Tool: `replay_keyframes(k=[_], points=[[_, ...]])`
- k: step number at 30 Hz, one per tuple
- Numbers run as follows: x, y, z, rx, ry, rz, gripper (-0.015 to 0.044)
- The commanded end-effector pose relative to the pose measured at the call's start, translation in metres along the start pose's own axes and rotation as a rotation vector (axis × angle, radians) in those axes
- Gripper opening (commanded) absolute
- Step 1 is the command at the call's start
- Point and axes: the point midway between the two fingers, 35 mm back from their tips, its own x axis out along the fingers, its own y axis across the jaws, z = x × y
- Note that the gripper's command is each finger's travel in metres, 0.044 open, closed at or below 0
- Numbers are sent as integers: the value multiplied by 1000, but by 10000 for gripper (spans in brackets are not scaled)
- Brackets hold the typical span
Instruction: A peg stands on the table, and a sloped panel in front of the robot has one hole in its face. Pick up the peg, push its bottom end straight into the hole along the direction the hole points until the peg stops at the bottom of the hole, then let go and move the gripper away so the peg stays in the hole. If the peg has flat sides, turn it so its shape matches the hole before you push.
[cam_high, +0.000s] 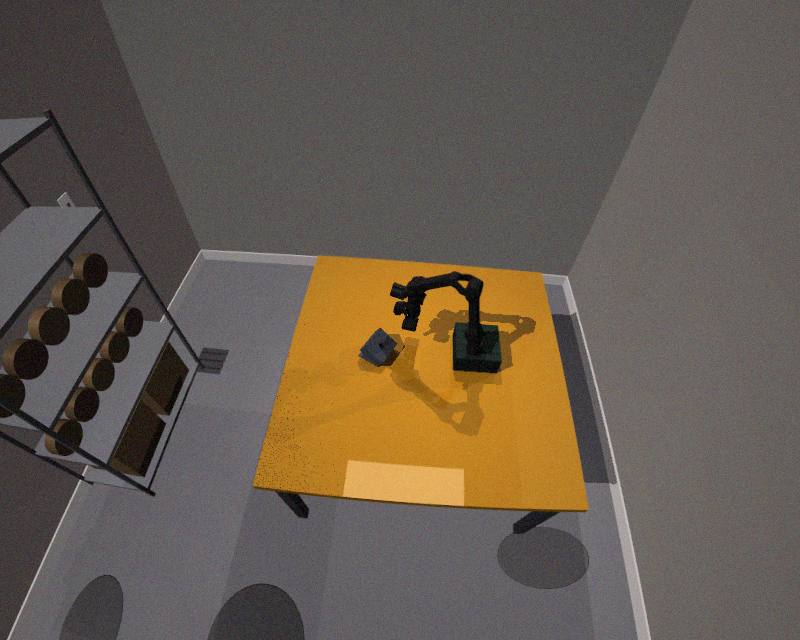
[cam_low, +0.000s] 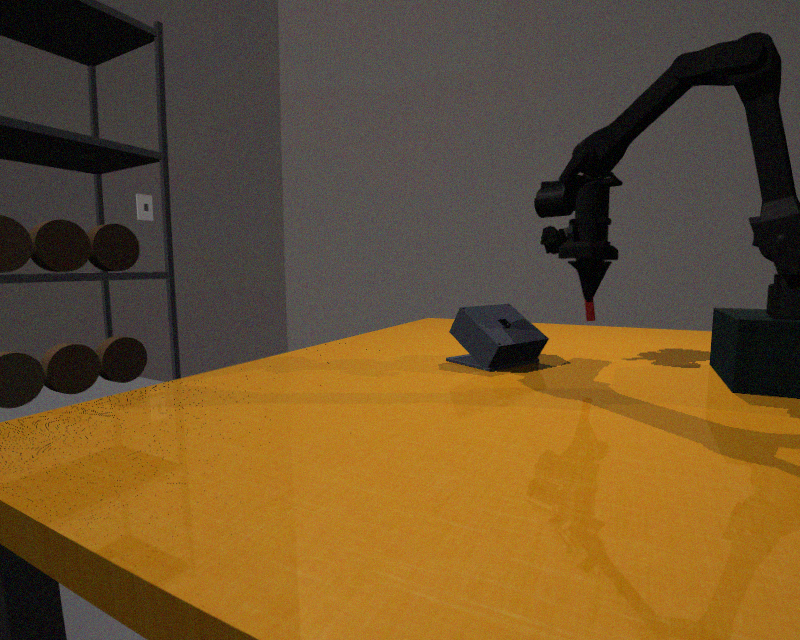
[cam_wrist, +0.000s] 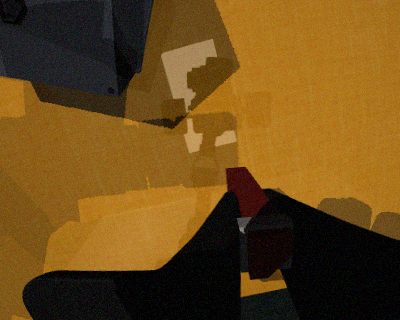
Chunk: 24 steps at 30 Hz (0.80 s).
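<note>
The red peg (cam_low: 589, 311) (cam_wrist: 246, 192) has flat sides and a light band near its top. My gripper (cam_high: 409, 327) (cam_low: 589, 298) (cam_wrist: 247, 199) is shut on it and holds it nearly upright, its bottom end above the table. The fingers hide part of the peg, and it cannot be made out in the top view. The blue-grey sloped panel (cam_high: 373, 352) (cam_low: 483, 328) (cam_wrist: 55, 50) stands beside the gripper, to its left in the top and exterior views. Its dark hole (cam_high: 383, 345) (cam_low: 505, 323) (cam_wrist: 12, 10) faces up at a slant and looks many-sided in the wrist view.
The orange table (cam_high: 427, 433) (cam_low: 400, 500) carries the panel and the dark green block (cam_high: 476, 357) (cam_low: 757, 353) under the arm's base. A shelf rack (cam_high: 120, 236) (cam_low: 166, 200) with round wooden pieces stands beyond the table's left side.
</note>
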Motion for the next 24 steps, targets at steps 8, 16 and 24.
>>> replay_keyframes(k=[8,16,24], points=[[-7,7,4,15,-25,-33,0],[-9,14,8,27,-56,-62,0],[-12,22,12,41,-89,-88,0]])
